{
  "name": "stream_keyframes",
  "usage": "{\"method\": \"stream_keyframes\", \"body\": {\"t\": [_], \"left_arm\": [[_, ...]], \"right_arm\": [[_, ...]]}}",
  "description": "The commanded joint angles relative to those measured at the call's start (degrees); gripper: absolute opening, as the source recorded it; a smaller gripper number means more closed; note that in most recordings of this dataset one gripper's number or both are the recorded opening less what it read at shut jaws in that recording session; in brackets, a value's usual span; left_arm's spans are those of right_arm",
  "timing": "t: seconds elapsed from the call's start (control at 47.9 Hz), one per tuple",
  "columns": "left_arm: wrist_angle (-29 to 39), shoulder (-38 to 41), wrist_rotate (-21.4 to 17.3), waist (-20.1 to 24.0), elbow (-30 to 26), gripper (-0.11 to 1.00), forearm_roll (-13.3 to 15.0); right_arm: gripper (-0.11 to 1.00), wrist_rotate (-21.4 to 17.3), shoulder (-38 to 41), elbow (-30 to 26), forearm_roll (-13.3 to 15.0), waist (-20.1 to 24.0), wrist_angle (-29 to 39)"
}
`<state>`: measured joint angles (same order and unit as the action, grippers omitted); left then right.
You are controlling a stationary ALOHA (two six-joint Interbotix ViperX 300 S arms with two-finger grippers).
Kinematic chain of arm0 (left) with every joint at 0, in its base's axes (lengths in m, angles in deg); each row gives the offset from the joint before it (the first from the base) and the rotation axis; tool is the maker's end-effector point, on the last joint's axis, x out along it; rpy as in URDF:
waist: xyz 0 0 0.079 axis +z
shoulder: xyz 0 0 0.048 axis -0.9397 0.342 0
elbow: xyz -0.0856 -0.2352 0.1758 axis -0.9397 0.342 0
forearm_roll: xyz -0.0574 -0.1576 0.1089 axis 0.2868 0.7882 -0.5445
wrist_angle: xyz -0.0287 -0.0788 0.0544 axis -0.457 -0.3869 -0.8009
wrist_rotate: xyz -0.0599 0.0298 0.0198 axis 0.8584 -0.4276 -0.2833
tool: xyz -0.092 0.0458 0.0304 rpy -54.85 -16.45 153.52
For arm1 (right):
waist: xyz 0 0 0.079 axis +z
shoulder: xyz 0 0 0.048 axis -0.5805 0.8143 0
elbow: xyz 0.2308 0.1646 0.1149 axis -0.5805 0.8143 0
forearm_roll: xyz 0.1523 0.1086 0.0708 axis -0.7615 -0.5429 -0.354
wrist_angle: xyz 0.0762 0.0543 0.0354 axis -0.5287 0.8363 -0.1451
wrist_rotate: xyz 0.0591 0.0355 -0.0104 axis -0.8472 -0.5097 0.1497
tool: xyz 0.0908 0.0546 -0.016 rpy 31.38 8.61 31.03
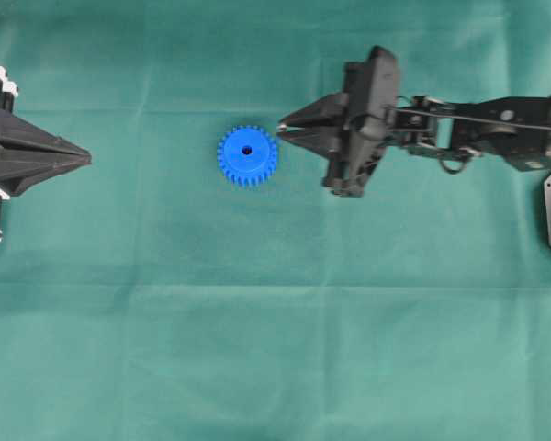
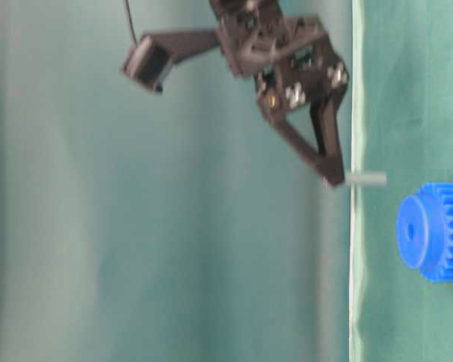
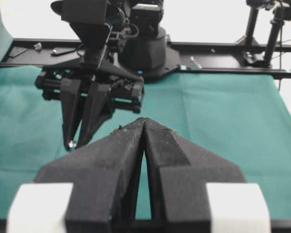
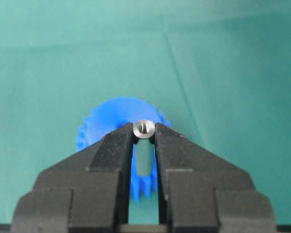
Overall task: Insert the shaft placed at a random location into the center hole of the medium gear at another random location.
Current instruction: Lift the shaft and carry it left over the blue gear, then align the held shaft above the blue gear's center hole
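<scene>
One shaft (image 4: 144, 128), a small silvery pin, sits clamped upright between the right gripper (image 1: 282, 127) tips, held above the green cloth (image 1: 275, 322) so it can drop end-first. The medium gear (image 1: 247, 155) lies flat just at the gripper's nine o'clock overhead, its center hole (image 1: 247, 151) still empty. The left gripper (image 1: 84, 159), jaws together and holding nothing, waits well clear at the gear's nine o'clock.

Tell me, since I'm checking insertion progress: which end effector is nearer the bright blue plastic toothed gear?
Right. The right end effector, gripping the silvery metal shaft, sits just beside the gear; the left end effector rests far off, shut.
</scene>
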<state>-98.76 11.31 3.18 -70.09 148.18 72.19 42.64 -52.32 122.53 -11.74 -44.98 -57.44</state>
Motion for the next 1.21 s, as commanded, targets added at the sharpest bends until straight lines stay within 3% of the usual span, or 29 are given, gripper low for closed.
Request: {"method": "stream_keyframes", "body": {"t": [0.0,0.396,1.189], "left_arm": [[-0.4,0.4,0.0,-0.1,-1.1,0.00,-0.1],[-0.6,0.4,0.0,-0.1,-1.1,0.00,-0.2],[-0.4,0.4,0.0,-0.1,-1.1,0.00,-0.2]], "right_arm": [[0.14,0.5,0.5,-3.7,-0.3,0.5,1.0],[0.14,0.5,4.8,-9.1,-0.3,1.1,1.5],[0.14,0.4,6.7,-8.9,-1.1,1.2,1.5]]}}
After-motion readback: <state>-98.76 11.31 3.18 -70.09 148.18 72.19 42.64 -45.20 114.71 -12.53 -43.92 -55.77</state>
